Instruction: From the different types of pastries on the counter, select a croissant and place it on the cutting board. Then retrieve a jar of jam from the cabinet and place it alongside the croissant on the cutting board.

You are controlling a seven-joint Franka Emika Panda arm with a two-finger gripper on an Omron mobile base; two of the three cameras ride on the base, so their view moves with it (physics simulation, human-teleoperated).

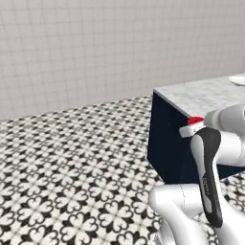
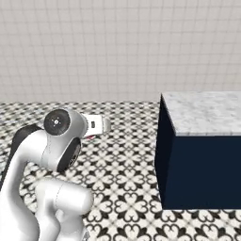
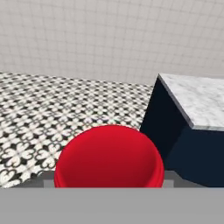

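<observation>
While the base is facing the surface (image 2: 202, 113) corner, the end effector (image 1: 191, 127) is clamping the jar of jam (image 3: 109, 158), carrying it just beside that corner; next: reaching the cutting board, likely further along.

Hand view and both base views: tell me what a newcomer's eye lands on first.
First, the jar's bright red lid, bulging low in the hand view right at the tool, so the jar looks carried. Next, the counter, a marbled top over a dark navy front, on the right in every view. Around it runs a black-and-white patterned floor, and the white arm looms low in both base views.
</observation>
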